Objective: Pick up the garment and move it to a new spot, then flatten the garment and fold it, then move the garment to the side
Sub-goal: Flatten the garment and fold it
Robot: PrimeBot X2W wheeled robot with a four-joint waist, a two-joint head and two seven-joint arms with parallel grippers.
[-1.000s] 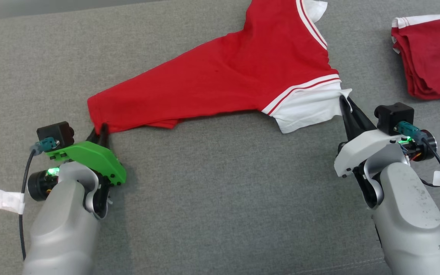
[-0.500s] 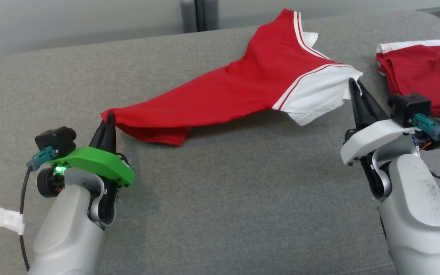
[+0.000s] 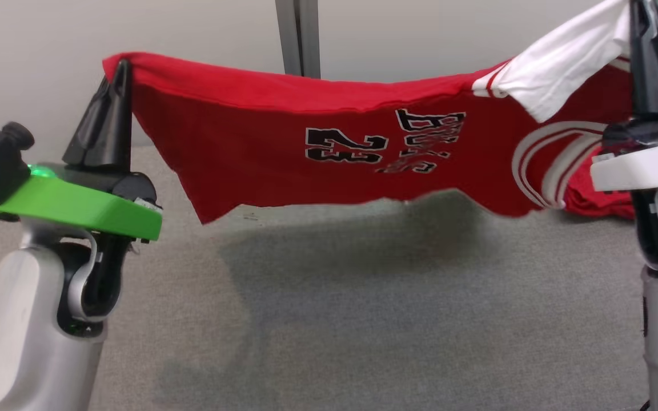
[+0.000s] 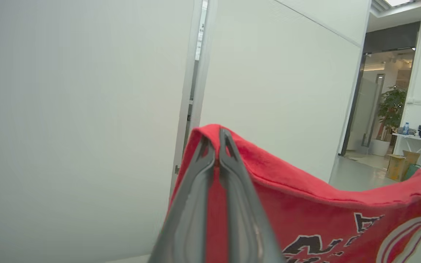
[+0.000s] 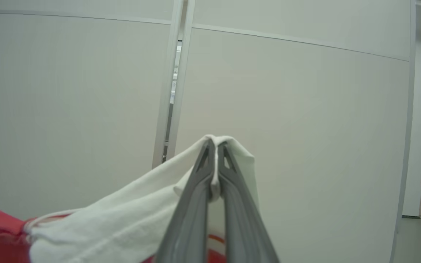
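L gripper (image 3: 119, 64) pinches the red shirt (image 3: 317, 142) by a red corner. R gripper (image 3: 642, 8) pinches its white sleeve. Shirt hangs b/w them, up over the grey table top.

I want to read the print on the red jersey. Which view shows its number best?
The head view: the black 23 on the jersey is whole there, beside the lettering. The left wrist view cuts off the print at its bottom edge; the right wrist view gives the white sleeve and a red corner.
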